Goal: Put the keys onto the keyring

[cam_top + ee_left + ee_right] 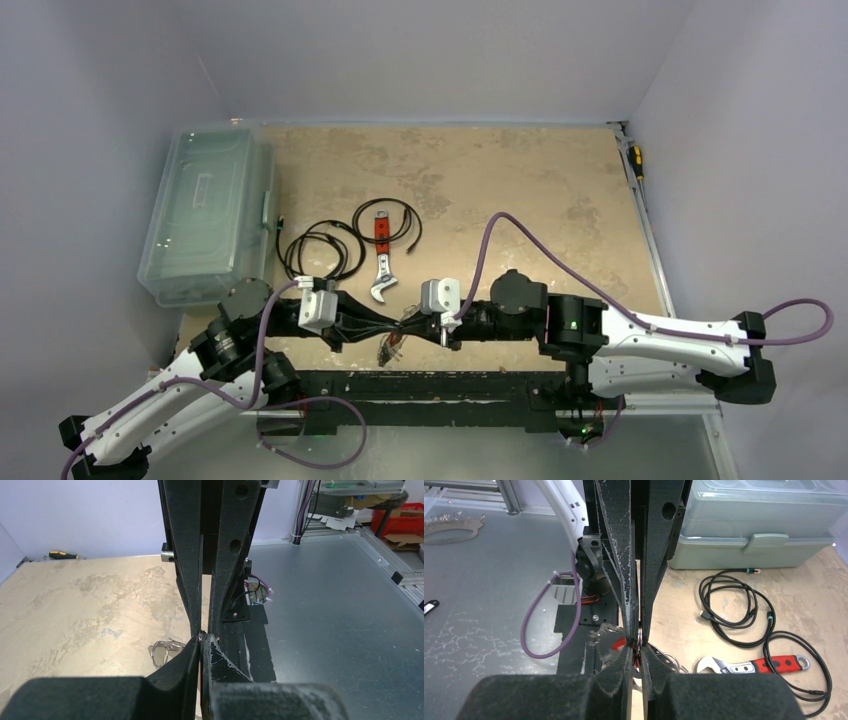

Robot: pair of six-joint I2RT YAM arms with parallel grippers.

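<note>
From the top view, the two arms meet tip to tip over the near edge of the table (pixel 520 200). The left gripper (pixel 386 328) and the right gripper (pixel 414 326) almost touch; a small tangle just below that meeting point is too small to make out. The adjustable wrench (pixel 381 262) and the black coiled cables (pixel 320 250) lie beyond, apart from both grippers. The step in hand is judged to be a hand-over, with the right gripper taking hold of the bunch before the left lets go.

From the left wrist view, the left gripper's fingers (pixel 190 655) are pressed together with a speck of thin metal pinched at their very tips, judged to be the wire of the keyring (pixel 161 651); the rest of that silvery loop hangs or lies just beside the tips, above the table.

From the right wrist view, the right gripper's fingers (pixel 651 662) stand a narrow slit apart, nipping a small rounded silvery piece that looks like the head of one of the keys (pixel 640 637); more silvery wire shows on either side of the tips. The two grippers' tips nearly touch; whether the key's hole is already over the wire is hidden.

The next move likely calls for the right gripper to tighten its pinch before the left lets go, since a thin key could twist or slip out.
</note>
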